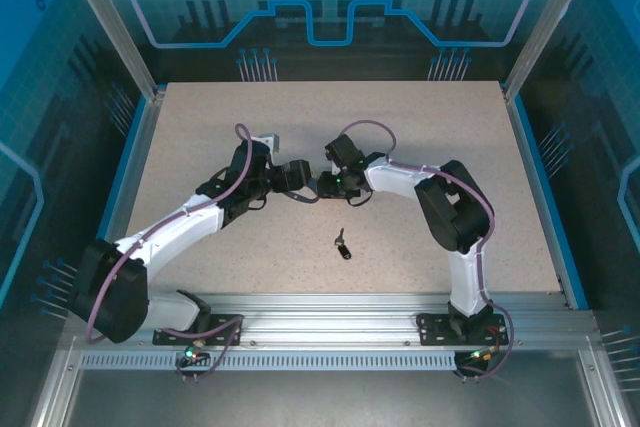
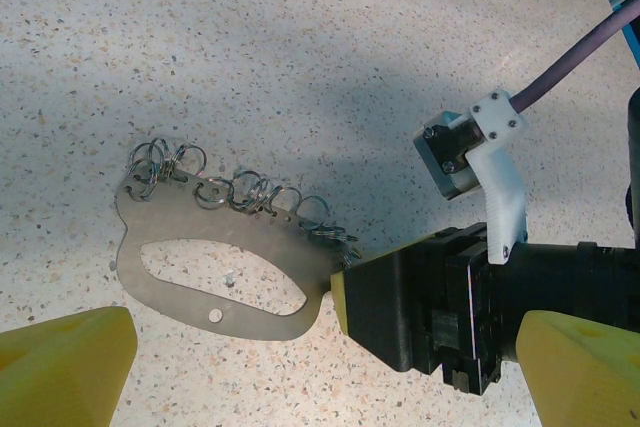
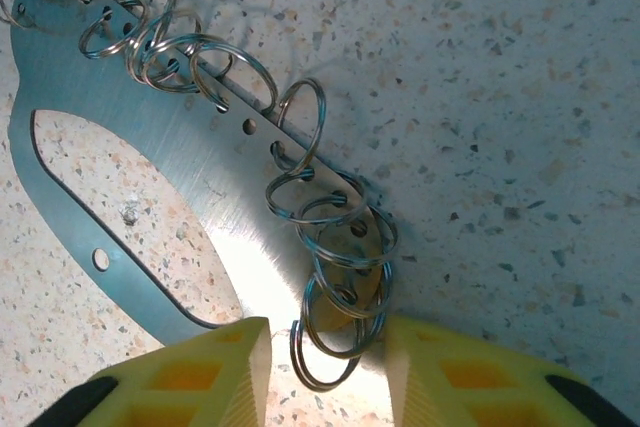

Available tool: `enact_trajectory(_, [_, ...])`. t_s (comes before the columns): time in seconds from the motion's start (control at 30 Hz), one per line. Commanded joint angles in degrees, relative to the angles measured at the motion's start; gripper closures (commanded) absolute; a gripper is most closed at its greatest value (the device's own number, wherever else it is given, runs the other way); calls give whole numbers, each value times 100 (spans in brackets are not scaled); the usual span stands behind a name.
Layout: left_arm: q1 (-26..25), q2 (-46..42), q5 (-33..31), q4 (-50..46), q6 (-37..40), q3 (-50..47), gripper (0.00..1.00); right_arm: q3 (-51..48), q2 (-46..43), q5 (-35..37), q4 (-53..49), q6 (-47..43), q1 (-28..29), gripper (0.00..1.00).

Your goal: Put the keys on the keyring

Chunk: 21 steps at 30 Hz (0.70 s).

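We see a speckled table (image 1: pixel 450 127) from above, with two robot arms meeting at the centre of the frame.

The keyring (image 2: pixel 250 235) lies flat on the table at that spot. It is a thin grey metal plate cut into an oval loop. A row of loose wire rings (image 3: pixel 340 247) is threaded through holes along its upper edge.

The key (image 1: pixel 343 244) is tiny, with a black head. It lies alone just below the centre of the top view, well apart from the keyring.

The left gripper (image 2: pixel 320 367) hovers over the keyring with its jaws spread wide and nothing in them. One yellow fingertip sits in each lower corner of its wrist view.

The right gripper (image 3: pixel 328 372) has its jaws about half closed around the ringed end of the plate, at the bottom of its wrist view. We cannot tell whether they actually pinch it.

We judge the plate to be light, stiff and slick. Because it lies flat on the table, it is likely hard to lift. The plain lower band or the narrow end looks the best place to hold it, clear of the rings. The rings are loose, so they will probably swing and slip.

We judge the key to be very light and easily nudged away. Its black head looks the surest place to take hold.
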Motion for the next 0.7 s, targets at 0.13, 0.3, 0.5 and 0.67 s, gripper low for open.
enact_trajectory(0.13, [-52,-207,-40,-98,-10,55,1,-472,-684,119,41,63,-52,55])
enact_trajectory(0.3, [-52,-240,-48,-116,8,55,1,-701,-821,105,148,134,-7,62])
enact_trajectory(0.5, [-52,-249,-52,-150,17,58,1,-538,-529,-7,184,147,101,68])
enact_trajectory(0.67, [-57,-275,-69,-150,17,30,1,-314,-299,21,145,117,118,68])
